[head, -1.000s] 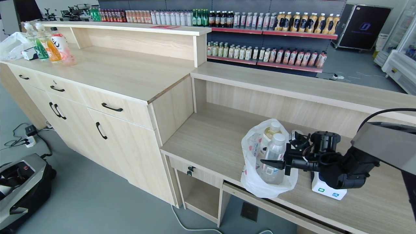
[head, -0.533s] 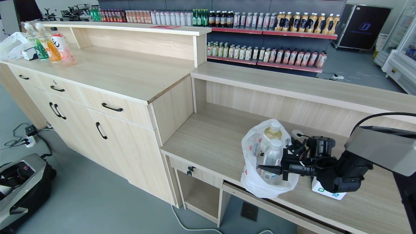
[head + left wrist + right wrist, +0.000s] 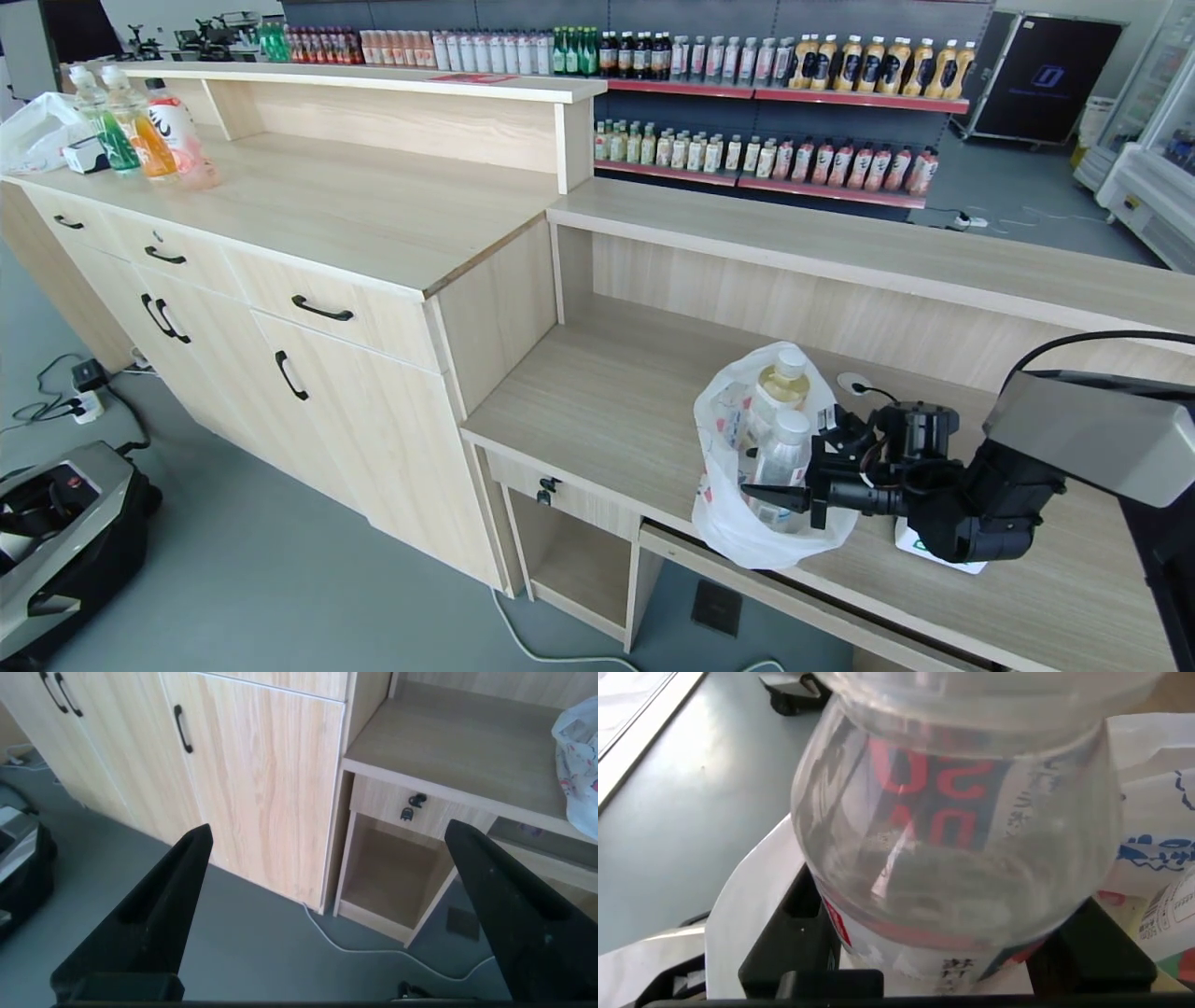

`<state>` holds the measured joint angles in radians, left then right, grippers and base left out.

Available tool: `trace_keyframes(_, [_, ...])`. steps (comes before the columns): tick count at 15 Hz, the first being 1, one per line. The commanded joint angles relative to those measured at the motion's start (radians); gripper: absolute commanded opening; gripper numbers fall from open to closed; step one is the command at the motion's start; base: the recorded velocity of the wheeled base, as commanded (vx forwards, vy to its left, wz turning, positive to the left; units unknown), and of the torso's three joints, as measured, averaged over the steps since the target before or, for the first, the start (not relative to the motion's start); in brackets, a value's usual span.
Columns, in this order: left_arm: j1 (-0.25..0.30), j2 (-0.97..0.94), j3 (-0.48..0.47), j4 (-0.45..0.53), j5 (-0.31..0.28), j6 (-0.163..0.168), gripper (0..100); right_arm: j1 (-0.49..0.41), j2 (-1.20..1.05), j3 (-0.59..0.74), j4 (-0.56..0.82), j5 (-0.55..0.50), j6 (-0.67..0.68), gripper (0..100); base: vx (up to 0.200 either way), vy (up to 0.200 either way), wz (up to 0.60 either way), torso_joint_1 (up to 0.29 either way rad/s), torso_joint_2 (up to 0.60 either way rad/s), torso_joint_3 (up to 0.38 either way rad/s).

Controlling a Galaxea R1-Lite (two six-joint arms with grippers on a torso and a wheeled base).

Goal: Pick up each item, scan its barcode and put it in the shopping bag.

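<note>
A white plastic shopping bag stands on the lower desk, with a yellow-drink bottle upright inside it. My right gripper is starting to open around a clear water bottle that is upright inside the bag's mouth. In the right wrist view the clear bottle sits between the black fingers, with the bag below it. A white scanner box rests on the desk under that arm. My left gripper hangs open over the floor before the cabinets, with the bag at the edge.
Three drink bottles and another white bag stand at the far left of the higher counter. Shelves of bottles line the back wall. A cable hole lies behind the bag. The desk's front edge runs close to the bag.
My right gripper has lowered the clear bottle deeper into the bag and shifted slightly left. The bag and the yellow bottle stay in place.
</note>
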<state>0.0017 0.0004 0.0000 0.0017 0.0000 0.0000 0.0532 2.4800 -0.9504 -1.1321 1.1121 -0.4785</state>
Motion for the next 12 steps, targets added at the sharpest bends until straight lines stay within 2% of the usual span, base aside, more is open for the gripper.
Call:
trace_keyframes(1, [0.000, 0.000, 0.000, 0.000, 0.000, 0.000, 100, 0.000, 0.008, 0.001, 0.003, -0.002, -0.009, 100, 0.000, 0.000, 0.00, 0.000, 0.00, 0.000])
trace_keyframes(8, [0.000, 0.000, 0.000, 0.000, 0.000, 0.000, 100, -0.013, -0.033, -0.005, 0.005, 0.003, -0.020, 100, 0.000, 0.000, 0.00, 0.000, 0.00, 0.000])
trace_keyframes(12, [0.000, 0.000, 0.000, 0.000, 0.000, 0.000, 100, -0.038, -0.197, 0.001, 0.075, 0.003, 0.006, 100, 0.000, 0.000, 0.00, 0.000, 0.00, 0.000])
